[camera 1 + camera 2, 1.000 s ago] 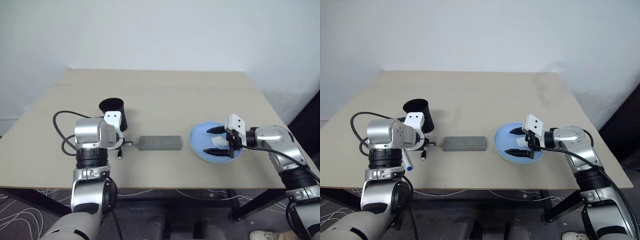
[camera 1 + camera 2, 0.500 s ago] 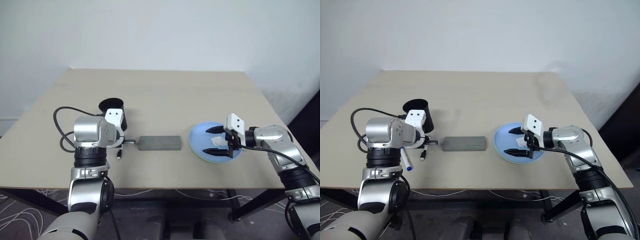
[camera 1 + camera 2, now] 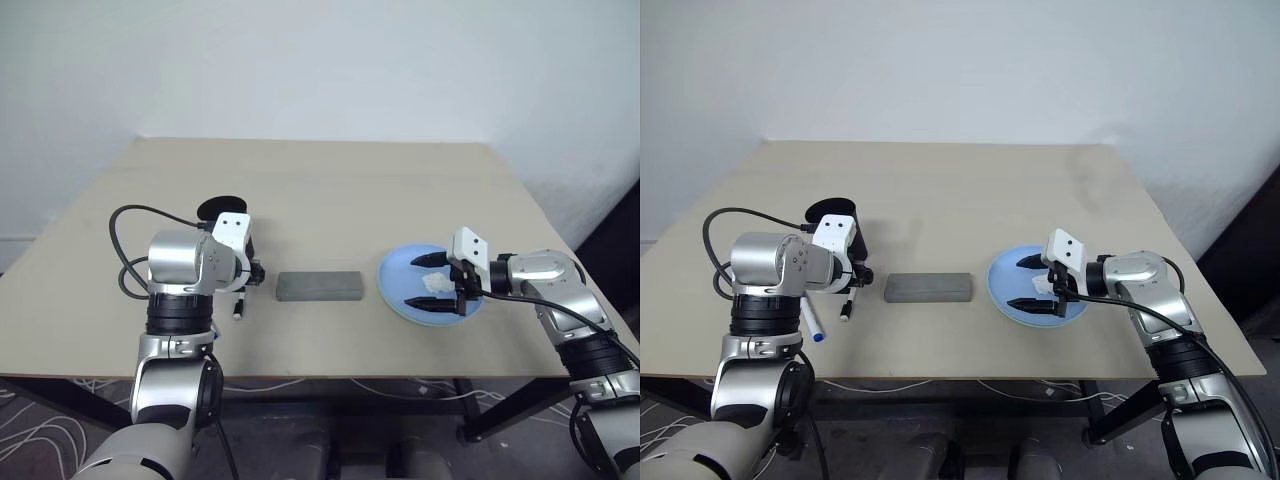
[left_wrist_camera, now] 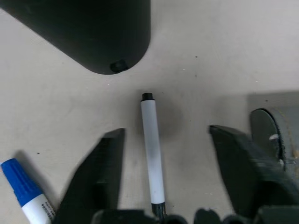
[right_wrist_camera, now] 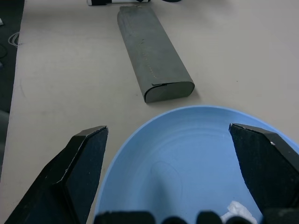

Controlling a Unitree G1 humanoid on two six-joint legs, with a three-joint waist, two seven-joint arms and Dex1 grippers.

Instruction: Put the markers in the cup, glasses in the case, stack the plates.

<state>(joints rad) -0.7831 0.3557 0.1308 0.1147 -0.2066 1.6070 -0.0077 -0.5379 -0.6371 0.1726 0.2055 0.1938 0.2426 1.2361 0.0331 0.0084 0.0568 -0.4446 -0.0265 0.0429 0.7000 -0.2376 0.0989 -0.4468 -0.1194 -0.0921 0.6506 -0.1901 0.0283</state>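
Markers lie on the table (image 3: 330, 180) by the black cup (image 4: 88, 32): the slim black-capped marker (image 4: 153, 165) now rests free between the left gripper's (image 4: 163, 179) spread fingers, which were clenched a second ago. The blue-capped marker (image 4: 25, 191) is cut off at the frame edge. The right gripper (image 5: 175, 175) hangs released over the blue plate (image 5: 187, 140), near the grey case (image 5: 152, 53).

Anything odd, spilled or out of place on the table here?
Yes: a crumpled white tissue lies on the blue plate that is meant for stacking. Both markers lie flat on the table beside the black cup.
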